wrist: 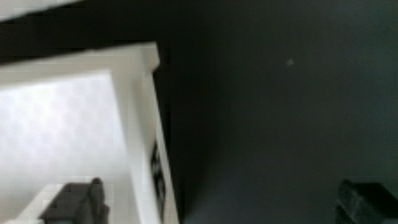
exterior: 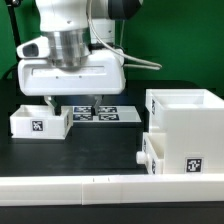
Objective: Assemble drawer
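The tall white drawer housing (exterior: 185, 125) stands at the exterior view's right, open on top, with a tag on its front. A knobbed tray (exterior: 150, 156) sits low in it, knob pointing to the exterior view's left. A second small white tray (exterior: 38, 122) lies at the left on the black table, and it also shows in the wrist view (wrist: 71, 130). My gripper (exterior: 72, 103) is open and hangs over that tray's right wall (wrist: 150, 120). In the wrist view the gripper (wrist: 221, 205) has one finger (wrist: 71, 202) over the tray's inside and the other over the table. It holds nothing.
The marker board (exterior: 100, 114) lies flat behind the gripper, mid-table. A long low white rail (exterior: 110, 190) runs along the front edge. The black table (wrist: 285, 110) lies bare between the left tray and the housing.
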Tool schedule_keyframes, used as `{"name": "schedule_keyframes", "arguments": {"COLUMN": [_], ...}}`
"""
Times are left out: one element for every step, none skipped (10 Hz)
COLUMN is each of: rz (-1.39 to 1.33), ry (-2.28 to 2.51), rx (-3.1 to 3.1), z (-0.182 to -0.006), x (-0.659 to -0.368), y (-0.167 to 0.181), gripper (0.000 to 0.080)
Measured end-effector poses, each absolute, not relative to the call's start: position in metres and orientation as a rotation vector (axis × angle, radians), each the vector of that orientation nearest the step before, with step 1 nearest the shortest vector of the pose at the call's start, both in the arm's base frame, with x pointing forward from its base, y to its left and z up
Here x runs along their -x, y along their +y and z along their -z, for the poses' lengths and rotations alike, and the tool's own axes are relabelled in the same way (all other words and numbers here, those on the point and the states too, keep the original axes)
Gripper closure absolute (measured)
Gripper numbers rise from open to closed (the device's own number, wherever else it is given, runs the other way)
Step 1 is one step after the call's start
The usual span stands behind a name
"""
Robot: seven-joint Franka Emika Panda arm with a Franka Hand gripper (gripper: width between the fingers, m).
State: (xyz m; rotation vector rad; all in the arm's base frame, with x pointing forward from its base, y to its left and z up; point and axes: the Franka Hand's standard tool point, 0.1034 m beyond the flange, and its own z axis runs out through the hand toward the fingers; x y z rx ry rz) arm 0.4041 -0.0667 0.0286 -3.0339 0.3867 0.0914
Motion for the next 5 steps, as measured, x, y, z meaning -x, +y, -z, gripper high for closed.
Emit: {"name": "schedule_keyframes", "arguments": {"rz": [-0.105,-0.111,-0.098,-0.089,-0.068], "ry": [0.390,0.351,0.325,0.310,0.303], "rx": [3.032,3.039,3.048,3.054,3.061], "z": [-0.020,-0.014,-0.010,-0.007,-0.007], "x": [-0.399,-0.394,-0.391,-0.389,-0.388], "y": [-0.072,-0.077,-0.080,-0.082,-0.082], "gripper": [0.0151,0.0151,0.0151,0.0151,0.0151]}}
